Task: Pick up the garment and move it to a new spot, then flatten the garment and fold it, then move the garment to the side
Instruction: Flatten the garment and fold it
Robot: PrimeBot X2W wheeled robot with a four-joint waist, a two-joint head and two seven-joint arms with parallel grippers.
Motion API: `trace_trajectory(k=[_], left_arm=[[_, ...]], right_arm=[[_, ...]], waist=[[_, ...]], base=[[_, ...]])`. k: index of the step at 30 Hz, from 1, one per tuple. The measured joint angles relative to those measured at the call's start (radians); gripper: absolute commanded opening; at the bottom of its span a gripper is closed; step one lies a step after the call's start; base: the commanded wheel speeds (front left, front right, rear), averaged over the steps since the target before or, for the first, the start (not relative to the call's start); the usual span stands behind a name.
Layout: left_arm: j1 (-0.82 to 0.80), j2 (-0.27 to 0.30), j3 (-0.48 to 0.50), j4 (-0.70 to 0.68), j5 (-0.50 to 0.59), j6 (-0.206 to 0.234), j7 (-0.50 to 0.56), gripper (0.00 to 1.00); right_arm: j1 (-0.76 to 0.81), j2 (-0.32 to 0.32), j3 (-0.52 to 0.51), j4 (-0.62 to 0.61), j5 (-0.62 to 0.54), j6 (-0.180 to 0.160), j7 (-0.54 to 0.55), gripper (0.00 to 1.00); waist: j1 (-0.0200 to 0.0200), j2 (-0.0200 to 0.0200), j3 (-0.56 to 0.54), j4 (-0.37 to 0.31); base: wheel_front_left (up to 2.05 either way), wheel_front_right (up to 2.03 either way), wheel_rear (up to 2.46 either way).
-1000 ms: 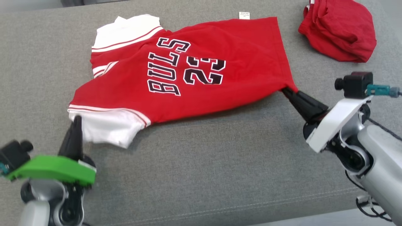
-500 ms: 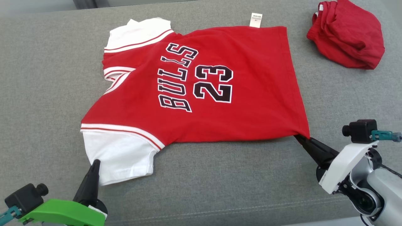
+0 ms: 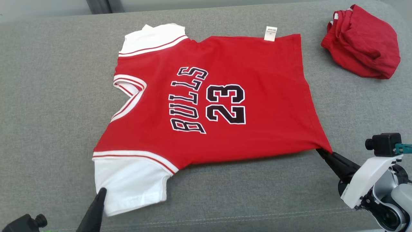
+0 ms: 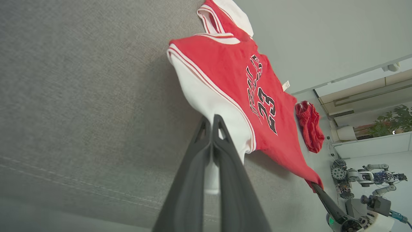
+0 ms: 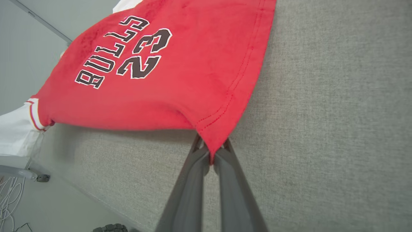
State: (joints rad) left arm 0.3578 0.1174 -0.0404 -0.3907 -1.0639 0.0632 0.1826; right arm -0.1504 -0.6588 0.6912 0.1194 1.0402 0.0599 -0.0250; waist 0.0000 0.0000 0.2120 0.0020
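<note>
The garment (image 3: 206,106) is a red jersey with "BULLS 23" in black and white sleeves, spread face up on the grey cushion (image 3: 48,96). My left gripper (image 3: 102,190) is at the lower left, shut on the edge of the near white sleeve (image 3: 128,183). In the left wrist view the fingers (image 4: 225,151) pinch that white cloth (image 4: 209,103). My right gripper (image 3: 321,151) is shut on the near right hem corner. The right wrist view shows the red corner (image 5: 215,132) pinched at the gripper's tips (image 5: 210,159). The cloth stretches taut between the two grips.
A crumpled red cloth (image 3: 362,42) lies at the far right of the cushion, apart from the jersey. The cushion's front seam (image 3: 257,217) runs just below my grippers. In the left wrist view, shelves, a plant and other robot hardware (image 4: 367,174) stand beyond the cushion.
Both grippers have drawn the near edge of the jersey toward me, so it lies longer and flatter. The far edge has hardly moved. The view has shifted slightly.
</note>
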Motion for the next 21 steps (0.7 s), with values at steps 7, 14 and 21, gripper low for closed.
trace_trajectory(k=[7,14,21], left_arm=[[0.054,0.005,-0.015,0.017,-0.003,0.008,0.029,0.0],[0.058,0.035,-0.01,0.031,0.01,0.008,0.032,0.0],[0.056,0.064,-0.028,0.065,0.082,0.009,0.032,0.0]], right_arm=[[0.023,-0.035,-0.015,-0.003,0.03,-0.01,0.019,0.0],[0.037,-0.051,-0.023,-0.017,0.058,-0.019,0.043,0.0],[0.035,-0.049,0.0,-0.027,0.041,-0.019,0.061,0.0]], waist=[[0.0,0.0,0.006,0.002],[0.0,0.0,0.019,0.0],[0.0,0.0,0.028,-0.017]], base=[[0.0,0.0,0.0],[0.0,0.0,0.0],[0.0,0.0,0.0]])
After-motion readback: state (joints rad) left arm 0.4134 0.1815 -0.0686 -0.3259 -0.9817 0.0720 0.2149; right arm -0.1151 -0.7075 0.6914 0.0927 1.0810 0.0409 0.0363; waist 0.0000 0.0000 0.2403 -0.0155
